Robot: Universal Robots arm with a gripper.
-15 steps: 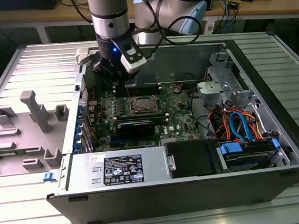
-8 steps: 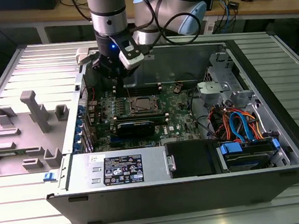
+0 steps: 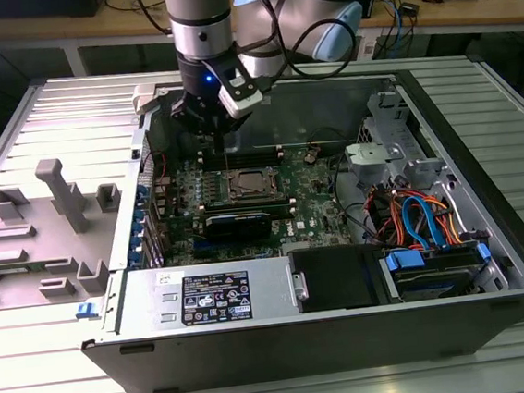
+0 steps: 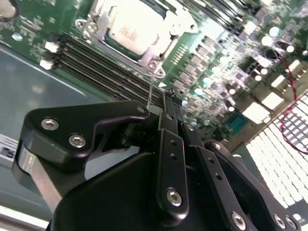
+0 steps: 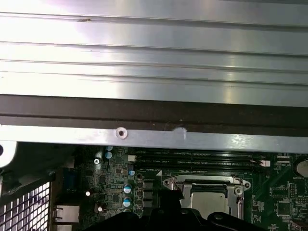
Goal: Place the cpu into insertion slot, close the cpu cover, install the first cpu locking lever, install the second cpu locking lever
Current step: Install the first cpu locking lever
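Note:
The cpu [image 4: 132,29] lies pale and flat in the insertion slot [image 3: 250,186] on the green motherboard. The silver cpu cover [image 5: 202,183] is folded down around it, framing the cpu [image 5: 208,201]. From the socket's corner a thin wire locking lever [image 4: 152,89] stands up, also seen as a fine line in the exterior view [image 3: 227,158]. My gripper [image 3: 219,131] hangs just above the socket's rear side, at the lever's upper end. Its black fingers [image 4: 169,98] are shut together, and the lever's tip runs in right beside them; whether it is pinched is hidden.
The open computer case [image 3: 484,184] surrounds the board, with a power supply [image 3: 212,299] in front and a drive with blue and orange cables [image 3: 422,218] on the exterior view's right. Black memory slots [image 4: 103,62] run beside the socket. A grey fixture tray [image 3: 51,226] sits outside the case.

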